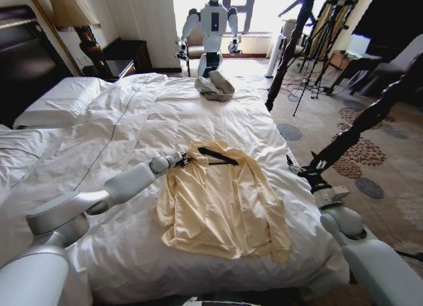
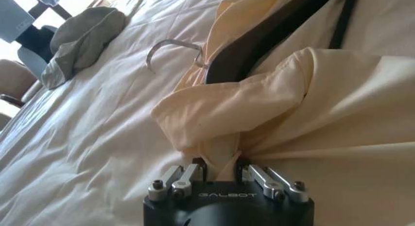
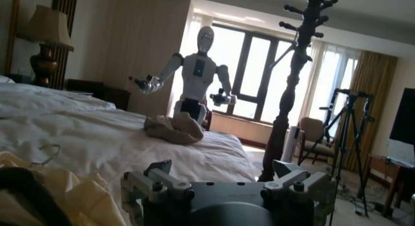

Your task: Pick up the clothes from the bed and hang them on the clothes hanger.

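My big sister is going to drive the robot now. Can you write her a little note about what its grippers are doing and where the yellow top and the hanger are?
Left gripper: shut on a pinch of the clothes, at the collar end, low on the bed.
Right gripper: open, holding nothing, waiting at the bed's right edge.
The clothes lie spread flat on the duvet. The clothes hanger lies in the neck opening; its hook rests on the duvet.
A grey-beige cloth bundle sits farther up the bed; leave it.
Done: hanger is in the collar and the fabric is gripped.
Left: the shoulders are not yet seated on the hanger, and nothing is lifted or hung.
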`<state>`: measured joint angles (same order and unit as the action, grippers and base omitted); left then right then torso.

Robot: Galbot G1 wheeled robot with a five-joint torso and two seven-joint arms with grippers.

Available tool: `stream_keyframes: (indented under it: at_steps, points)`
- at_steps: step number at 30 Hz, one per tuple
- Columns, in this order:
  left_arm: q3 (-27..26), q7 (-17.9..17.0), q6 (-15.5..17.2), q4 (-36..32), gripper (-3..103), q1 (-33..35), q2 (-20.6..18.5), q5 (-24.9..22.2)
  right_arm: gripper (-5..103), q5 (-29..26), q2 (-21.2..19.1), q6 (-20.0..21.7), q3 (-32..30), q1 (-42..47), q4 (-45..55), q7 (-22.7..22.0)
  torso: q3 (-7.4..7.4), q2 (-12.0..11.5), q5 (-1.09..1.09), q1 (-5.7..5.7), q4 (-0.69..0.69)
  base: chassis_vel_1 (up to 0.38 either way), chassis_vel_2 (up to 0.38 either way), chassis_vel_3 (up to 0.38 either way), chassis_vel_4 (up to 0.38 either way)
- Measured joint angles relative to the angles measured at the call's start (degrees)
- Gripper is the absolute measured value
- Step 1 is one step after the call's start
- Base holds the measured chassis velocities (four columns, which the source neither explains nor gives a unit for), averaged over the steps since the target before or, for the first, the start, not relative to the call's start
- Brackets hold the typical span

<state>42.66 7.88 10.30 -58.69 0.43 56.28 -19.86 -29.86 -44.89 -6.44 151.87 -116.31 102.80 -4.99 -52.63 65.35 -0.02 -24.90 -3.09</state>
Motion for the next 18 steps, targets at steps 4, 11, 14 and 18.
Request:
stream_keyframes:
  at_steps: [4,11,14,18]
  points:
    - [-0.22,-0.83,0.34,0.56,25,-0.07,1.02,1.27,100,0.22,0.18,3.12,2.07,-1.69,0.02,1.08,0.00,0.00,-0.01,0.00,0.01,0.000,0.000,0.000,0.000]
    - [-0.87,-0.91,-0.23,0.67,25,-0.83,-0.07,1.82,100,-1.62,-0.28,13.41,4.47,2.36,2.58,5.30,0.00,0.00,-0.01,-0.01,-0.08,0.000,0.000,0.000,0.000]
    - [-1.05,-0.91,-0.37,0.24,24,-1.00,-0.93,1.73,100,-2.11,-1.30,14.78,6.11,2.03,1.95,3.87,0.00,0.00,-0.01,-0.01,-0.07,0.000,0.000,0.000,0.000]
    - [-1.12,-0.91,-0.36,-0.97,24,-1.00,-2.11,1.47,100,-4.90,-2.80,15.95,8.63,-0.61,0.35,1.54,-0.01,0.00,-0.01,-0.01,-0.04,0.000,0.000,0.000,0.000]
